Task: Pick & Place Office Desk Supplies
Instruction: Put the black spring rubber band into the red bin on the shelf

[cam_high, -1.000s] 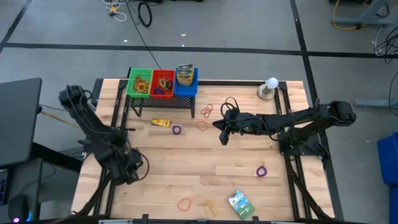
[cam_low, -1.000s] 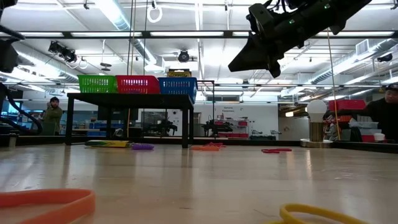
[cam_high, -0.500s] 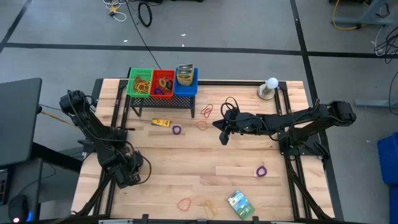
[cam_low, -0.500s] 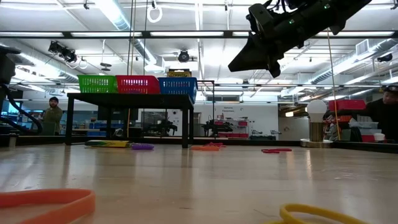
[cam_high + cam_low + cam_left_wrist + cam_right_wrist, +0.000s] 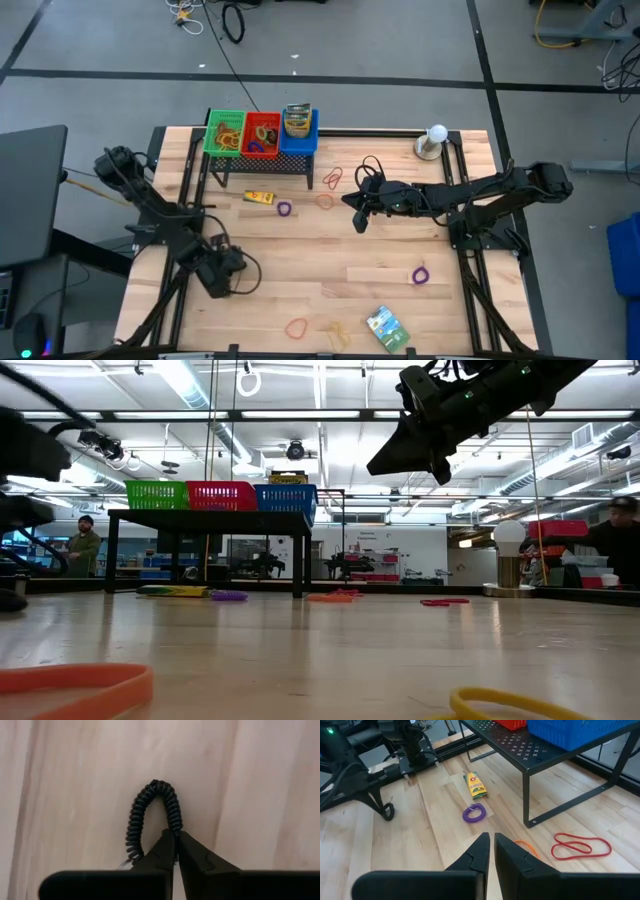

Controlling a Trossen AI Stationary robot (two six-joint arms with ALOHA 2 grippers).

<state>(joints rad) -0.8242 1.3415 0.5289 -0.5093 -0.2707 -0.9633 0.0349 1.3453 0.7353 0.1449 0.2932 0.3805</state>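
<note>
My left gripper (image 5: pixel 222 276) is over the table's near left part, shut on a black coiled rubber-band loop (image 5: pixel 150 810), which is hidden under the gripper in the high view (image 5: pixel 246 277). My right gripper (image 5: pixel 358 218) hangs shut and empty above the table's middle (image 5: pixel 420 455). A yellow-green crayon box (image 5: pixel 259 197), a purple coil (image 5: pixel 285 209), an orange loop (image 5: pixel 324 201) and a red loop (image 5: pixel 333 178) lie flat by the rack. Another purple loop (image 5: pixel 420 275), a green packet (image 5: pixel 385 325), an orange loop (image 5: pixel 296 327) and a yellow loop (image 5: pixel 335 330) lie near the front edge. My left gripper pinches one side of the black coiled loop (image 5: pixel 173 827) between its two fingertips, coming from above. The rest of the loop sticks out beyond the fingers. From the right wrist view it hangs below the gripper (image 5: pixel 387 812).
A black rack (image 5: pixel 262 160) at the far edge carries green (image 5: pixel 225 133), red (image 5: pixel 262 133) and blue (image 5: pixel 298 130) bins holding supplies. A white ball on a round base (image 5: pixel 432 141) stands at the far right. People show in the room behind (image 5: pixel 84 545).
My left gripper has moved a little to the right. My right arm has stayed still.
</note>
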